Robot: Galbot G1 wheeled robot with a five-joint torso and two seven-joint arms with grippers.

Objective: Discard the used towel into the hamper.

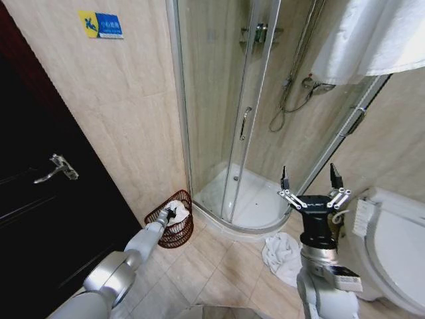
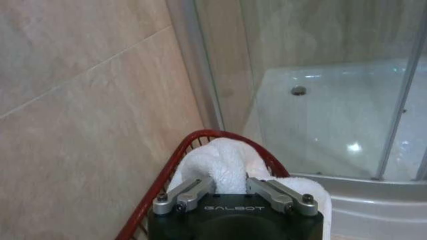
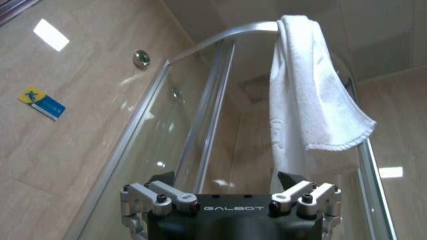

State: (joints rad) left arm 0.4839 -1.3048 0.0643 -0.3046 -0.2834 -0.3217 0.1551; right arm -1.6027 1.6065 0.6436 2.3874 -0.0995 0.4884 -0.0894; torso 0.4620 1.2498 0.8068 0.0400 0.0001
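The left claw [image 1: 171, 214] sat low and left of centre in the head view, reached out over the hamper [image 1: 174, 236], which stood on the floor tiles against the wall beside the shower tray [image 1: 255, 206]. In the left wrist view its fingers [image 2: 190, 192] were closed on a bunched white towel [image 2: 223, 162], the cloth bulging up between them and sitting inside the red rim [image 2: 200, 137] of the hamper. So the towel was at the hamper mouth and held, not yet let go.

The right claw [image 1: 312, 183] was held upright at the lower right of the head view with its fingers spread apart and nothing between them. Behind it in the right wrist view a second towel [image 3: 310, 100] hung over the top rail of the shower enclosure, and a third, crumpled cloth [image 1: 282, 256] lay on the floor just beside the right arm.

The risks, as I judged them: some of the towel appeared to drape towards the rim, so an opening from here could leave it hanging over the edge. Loops of terry could also snag on the fingers and drag the cloth back out on withdrawal. The hamper looked light and could tip if nudged.
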